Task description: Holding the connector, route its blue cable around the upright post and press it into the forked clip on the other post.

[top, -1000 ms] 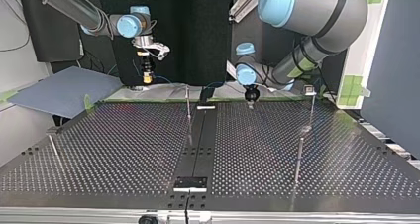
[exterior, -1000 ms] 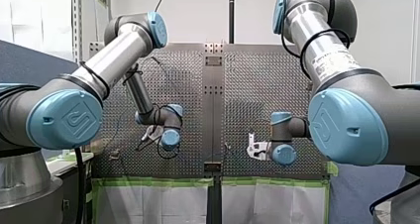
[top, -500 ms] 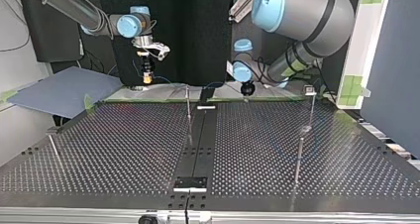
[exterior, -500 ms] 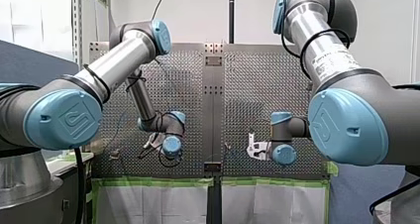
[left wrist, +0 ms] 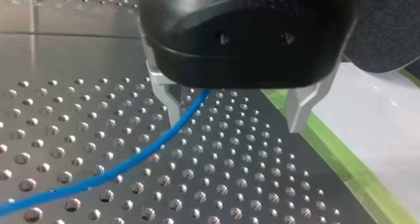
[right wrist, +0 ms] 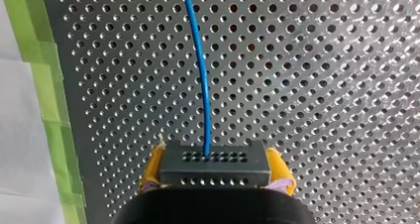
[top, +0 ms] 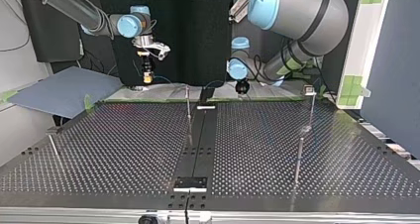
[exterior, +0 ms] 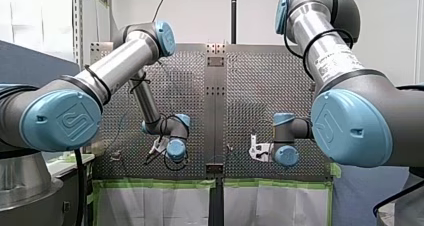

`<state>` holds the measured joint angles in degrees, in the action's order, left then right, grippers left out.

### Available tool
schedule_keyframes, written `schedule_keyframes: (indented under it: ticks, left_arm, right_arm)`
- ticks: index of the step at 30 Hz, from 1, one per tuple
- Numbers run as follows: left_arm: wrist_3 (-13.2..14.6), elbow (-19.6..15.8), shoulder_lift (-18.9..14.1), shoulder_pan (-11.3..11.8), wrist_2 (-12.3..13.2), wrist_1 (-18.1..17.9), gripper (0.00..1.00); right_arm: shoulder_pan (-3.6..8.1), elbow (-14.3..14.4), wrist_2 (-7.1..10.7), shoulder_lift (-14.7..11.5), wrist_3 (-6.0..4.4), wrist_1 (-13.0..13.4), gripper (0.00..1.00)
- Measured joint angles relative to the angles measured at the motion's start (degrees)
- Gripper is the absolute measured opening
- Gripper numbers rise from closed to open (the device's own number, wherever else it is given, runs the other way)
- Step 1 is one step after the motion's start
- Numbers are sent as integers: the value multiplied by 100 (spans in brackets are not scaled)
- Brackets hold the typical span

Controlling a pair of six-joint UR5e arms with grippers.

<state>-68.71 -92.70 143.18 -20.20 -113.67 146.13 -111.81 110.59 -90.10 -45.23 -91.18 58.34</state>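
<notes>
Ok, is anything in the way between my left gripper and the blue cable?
Nothing visible. The left gripper is open over the table, and the blue cable runs between its fingers, close beside one; whether they touch is unclear. The right gripper holds the connector.

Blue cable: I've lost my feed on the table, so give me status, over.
Right hand shut on connector. Left hand open, blue cable passing under it, ungripped. Nothing seen in the way.
</notes>
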Motion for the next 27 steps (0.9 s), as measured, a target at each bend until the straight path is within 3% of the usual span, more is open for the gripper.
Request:
schedule_keyframes:
  ticks: [12,18,27]
  left_arm:
    - [-148,147,398,-173,-90,96,99]
    - [-356,251,439,-278,64,96,99]
    - [-814,305,441,-522,504,-6,99]
  right_arm:
    - [-16,0,0,0,0,-18,0]
    - [-21,-4,0,0,-6,-7,0]
    - [-23,-8,0,0,-21,13,0]
